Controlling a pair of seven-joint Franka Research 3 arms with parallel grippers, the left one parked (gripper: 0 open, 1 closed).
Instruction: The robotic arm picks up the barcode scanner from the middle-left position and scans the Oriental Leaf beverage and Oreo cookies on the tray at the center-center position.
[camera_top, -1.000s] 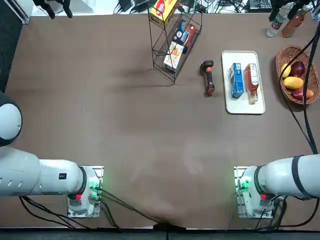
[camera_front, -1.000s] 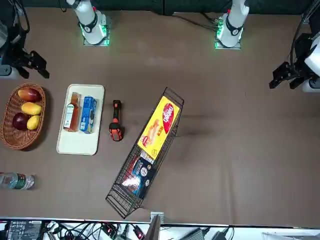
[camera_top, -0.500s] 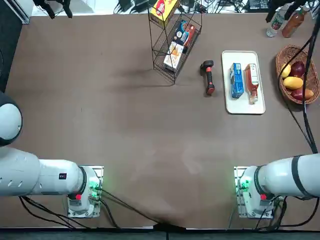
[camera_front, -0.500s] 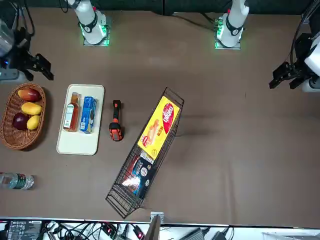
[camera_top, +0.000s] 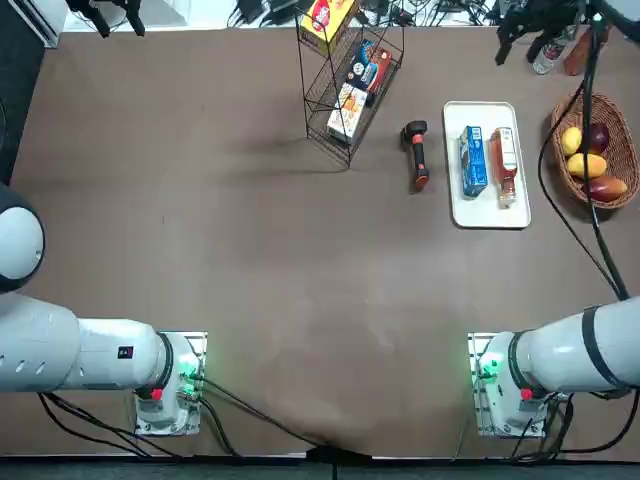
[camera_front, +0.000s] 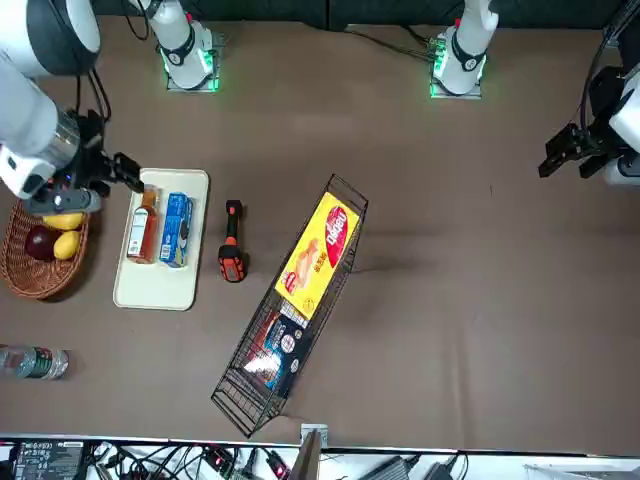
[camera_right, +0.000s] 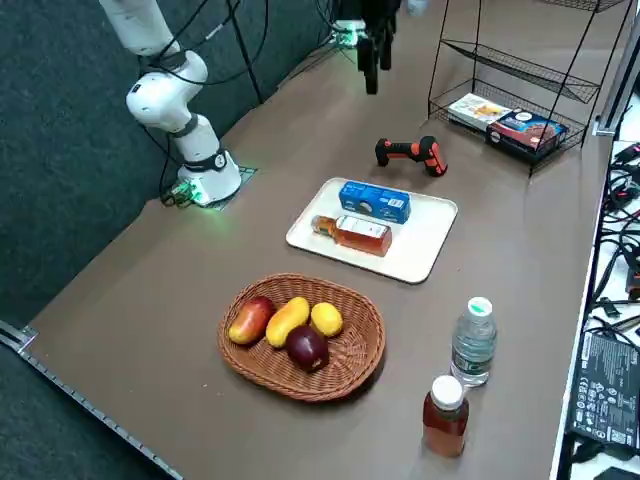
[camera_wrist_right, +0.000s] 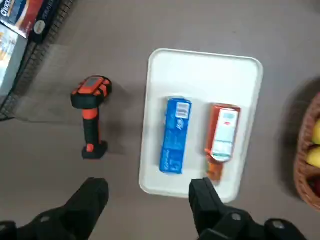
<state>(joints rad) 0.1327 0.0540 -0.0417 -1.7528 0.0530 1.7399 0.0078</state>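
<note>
Above the brown table (camera_top: 300, 260), the black two-finger right gripper (camera_wrist_right: 149, 192) hovers with jaws parted, holding nothing; the black-and-red pistol-shaped barcode scanner (camera_wrist_right: 92, 115) lies beside the flat white rectangular tray (camera_wrist_right: 200, 67); on that rest the blue rectangular Oreo pack (camera_wrist_right: 175, 135) and reddish-brown bottle (camera_wrist_right: 223, 132).

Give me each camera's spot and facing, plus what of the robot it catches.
Top: overhead, looking down the robot's way at scanner and tray; both arms show, right gripper at the far right corner.
Front: across the table, facing the robot; the right arm reaches in at picture left, over the basket.
Right side: raised at the robot's right, looking diagonally down past basket to tray; an arm base and a hanging gripper show.
Right wrist: on the right arm, looking down past its open fingers.
Shared by top and wrist: scanner, pack, bottle.
</note>
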